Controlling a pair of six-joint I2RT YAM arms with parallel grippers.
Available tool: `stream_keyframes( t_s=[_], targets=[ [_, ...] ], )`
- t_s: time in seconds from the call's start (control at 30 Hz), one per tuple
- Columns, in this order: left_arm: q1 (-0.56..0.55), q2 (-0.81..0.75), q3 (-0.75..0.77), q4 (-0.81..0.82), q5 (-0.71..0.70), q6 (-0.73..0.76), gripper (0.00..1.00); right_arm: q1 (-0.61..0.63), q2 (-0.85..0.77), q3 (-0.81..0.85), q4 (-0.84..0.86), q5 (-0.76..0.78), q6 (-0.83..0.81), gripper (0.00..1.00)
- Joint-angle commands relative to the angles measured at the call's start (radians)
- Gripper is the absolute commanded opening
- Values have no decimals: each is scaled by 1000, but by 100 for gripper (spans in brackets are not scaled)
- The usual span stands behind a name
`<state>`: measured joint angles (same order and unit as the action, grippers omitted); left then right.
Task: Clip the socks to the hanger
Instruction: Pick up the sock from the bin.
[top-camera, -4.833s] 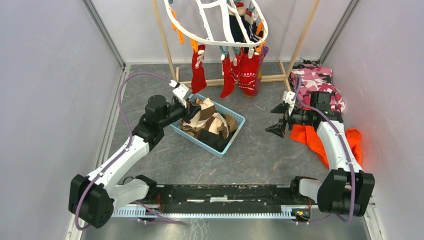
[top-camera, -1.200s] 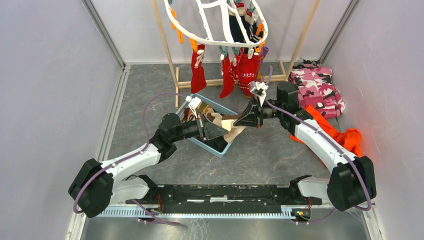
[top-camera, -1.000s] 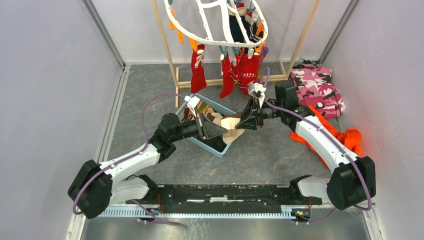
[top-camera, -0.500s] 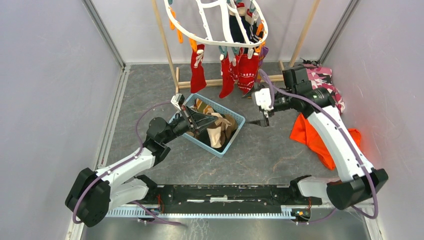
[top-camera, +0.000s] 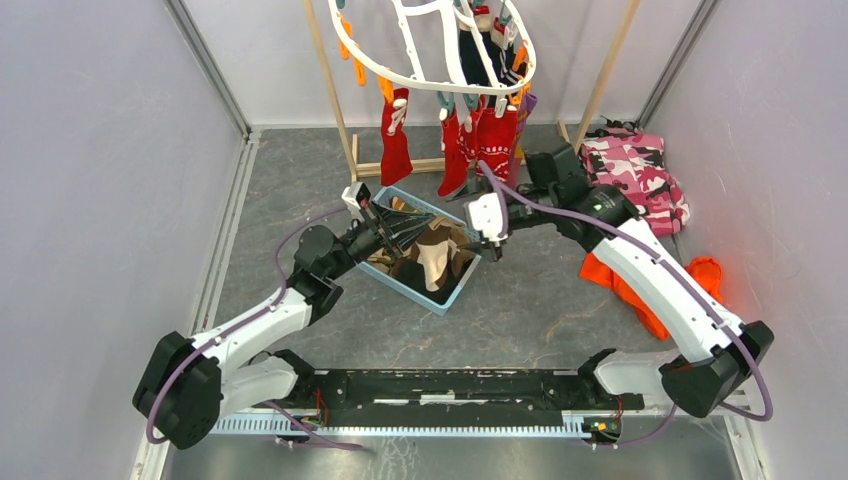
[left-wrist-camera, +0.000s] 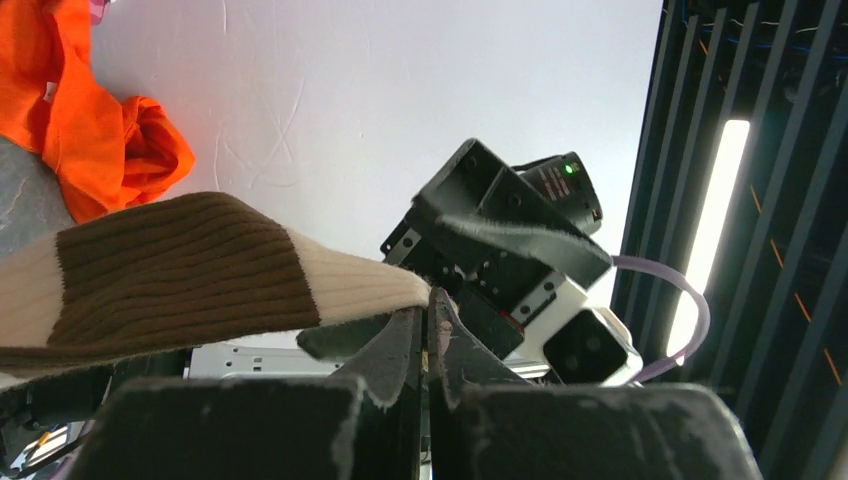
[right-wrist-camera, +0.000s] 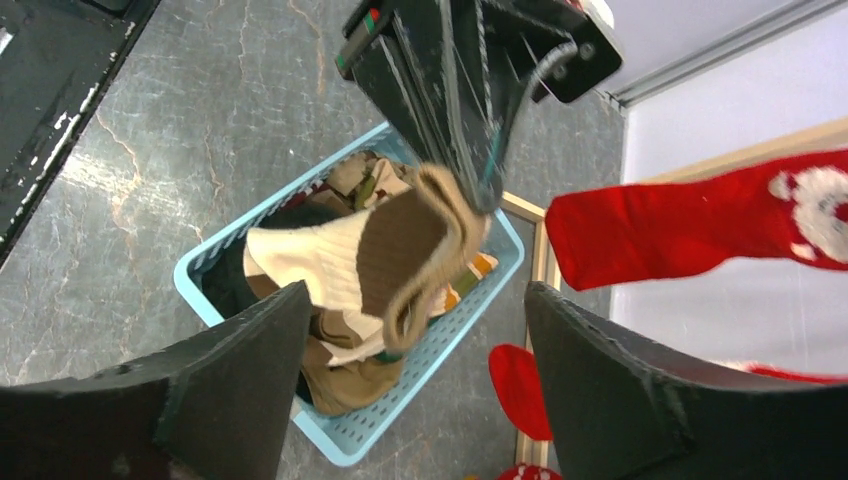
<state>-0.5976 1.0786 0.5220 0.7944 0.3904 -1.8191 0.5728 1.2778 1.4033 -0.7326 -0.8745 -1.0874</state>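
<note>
My left gripper (top-camera: 418, 224) is shut on the cuff of a beige-brown striped sock (top-camera: 436, 252) and holds it above the blue basket (top-camera: 452, 299). In the left wrist view the fingers (left-wrist-camera: 428, 300) pinch the sock's (left-wrist-camera: 190, 270) pale edge. My right gripper (top-camera: 486, 222) is open and empty, just right of the sock, and faces it. In the right wrist view its jaws (right-wrist-camera: 415, 290) stand wide apart around the hanging sock (right-wrist-camera: 395, 250). The white hanger (top-camera: 430, 80) hangs at the back with red socks (top-camera: 397, 135) clipped on it.
The basket (right-wrist-camera: 350, 440) holds several more socks. The wooden pole rack (top-camera: 330, 80) stands behind it. An orange cloth (top-camera: 625, 280) and a pink camouflage garment (top-camera: 635, 165) lie at the right. Grey walls close in both sides.
My right gripper has swung left from beside the hanging red socks to the basket's right edge, still open. My left gripper has shifted slightly right with the sock.
</note>
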Motion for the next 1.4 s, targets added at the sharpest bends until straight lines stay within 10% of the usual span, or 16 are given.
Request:
stream_keyframes(
  t_s=[0.0, 0.43, 0.7, 0.83, 1.03, 1.37],
  targets=[
    [-5, 14, 48, 12, 2, -54, 2, 70, 36, 19, 67, 109, 82, 81],
    [-5, -38, -6, 27, -53, -17, 17, 87, 76, 93, 59, 158, 171, 0],
    [89, -198, -122, 85, -80, 287, 70, 83, 95, 151, -155, 101, 67, 0],
    [131, -372, -141, -29, -25, 698, 92, 78, 112, 179, -249, 52, 40, 0],
    [130, -492, -61, -391, 136, 1485, 100, 41, 99, 125, -249, -81, 70, 0],
    [52, -332, 69, -386, 281, 1768, 95, 17, 128, 85, -156, -179, 183, 0]
  ],
)
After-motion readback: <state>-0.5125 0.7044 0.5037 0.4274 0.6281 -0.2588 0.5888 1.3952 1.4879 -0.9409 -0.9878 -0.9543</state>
